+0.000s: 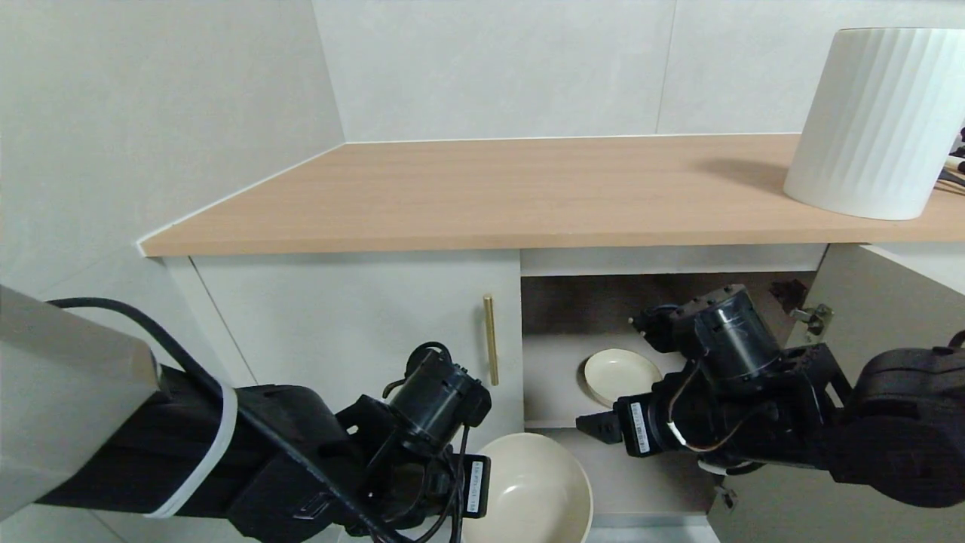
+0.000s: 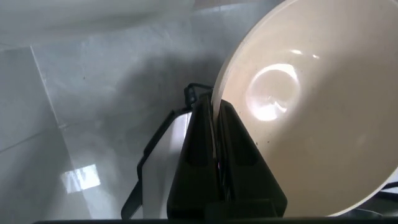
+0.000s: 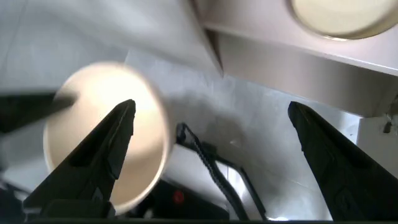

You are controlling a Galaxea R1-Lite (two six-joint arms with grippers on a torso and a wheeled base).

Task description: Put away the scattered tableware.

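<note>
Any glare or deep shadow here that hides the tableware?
Head view: the back of the cabinet is in deep shadow, yet the plate on its shelf is well lit. Left wrist view: a bright highlight sits inside the bowl clamped by the left gripper, and the glossy floor mirrors a light patch. Right wrist view: the plate looks evenly lit.

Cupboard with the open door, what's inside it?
One small cream plate lies on the shelf in the cupboard. The right arm covers the shelf's right side, so anything there is hidden.
</note>
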